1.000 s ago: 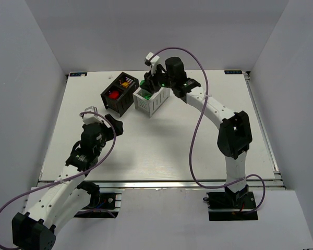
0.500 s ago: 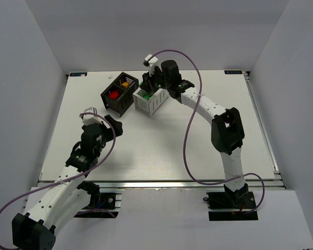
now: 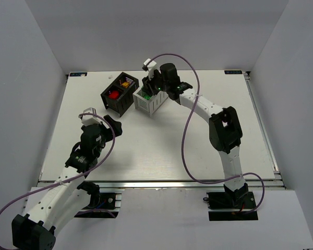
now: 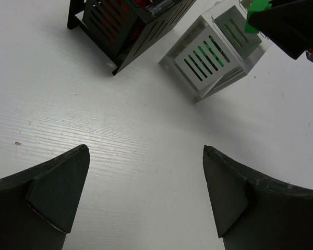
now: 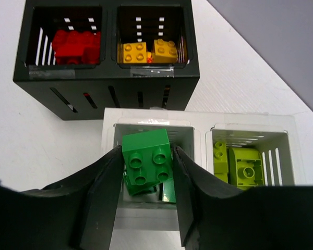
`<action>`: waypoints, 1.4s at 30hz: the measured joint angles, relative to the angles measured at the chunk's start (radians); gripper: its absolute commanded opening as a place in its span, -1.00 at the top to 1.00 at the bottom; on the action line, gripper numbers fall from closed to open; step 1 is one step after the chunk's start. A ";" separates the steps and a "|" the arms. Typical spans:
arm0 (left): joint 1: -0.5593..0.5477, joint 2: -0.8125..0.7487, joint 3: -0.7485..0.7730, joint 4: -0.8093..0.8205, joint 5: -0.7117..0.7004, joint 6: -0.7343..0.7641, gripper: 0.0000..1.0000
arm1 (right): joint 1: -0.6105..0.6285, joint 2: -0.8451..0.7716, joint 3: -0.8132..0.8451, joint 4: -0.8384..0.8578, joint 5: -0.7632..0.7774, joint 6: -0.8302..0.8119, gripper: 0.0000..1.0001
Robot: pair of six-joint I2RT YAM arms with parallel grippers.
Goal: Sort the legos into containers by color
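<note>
The right jaws are pinching a green lego (image 5: 146,159) by two opposite sides, about half closed around it, in the lower middle of the right wrist view. The lego is hanging studs-up over the left compartment of the white container (image 5: 198,121), where more green legos (image 5: 168,194) are lying beneath it; whether it is touching them cannot be told. Yellow-green legos (image 5: 239,166) are sitting in that container's right compartment. Just above it in the frame, the black container (image 5: 109,88) is standing close against the white one, holding red legos (image 5: 75,46) in its left compartment and orange-yellow legos (image 5: 148,51) in its right. In the top view both containers are sitting at the upper middle of the worktop (image 3: 161,140), with the right arm (image 3: 201,105) reaching to the white one from the right of the frame. The left jaws are gaping fully open and gripping nothing, hovering over the worktop at the left centre of the top view, well apart from the containers; their fingers (image 4: 57,192) are framing the lower corners of the left wrist view.
</note>
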 measured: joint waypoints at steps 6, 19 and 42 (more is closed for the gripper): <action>0.000 -0.008 0.000 -0.008 -0.002 -0.003 -0.96 | -0.003 0.013 -0.008 -0.002 0.003 -0.026 -0.61; 0.000 -0.008 0.018 -0.054 -0.006 -0.031 -0.96 | -0.041 -0.163 -0.103 -0.094 0.037 -0.101 -0.79; 0.000 0.128 0.230 -0.111 0.059 -0.018 -0.96 | -0.118 -0.874 -0.773 -0.183 0.401 0.025 -0.79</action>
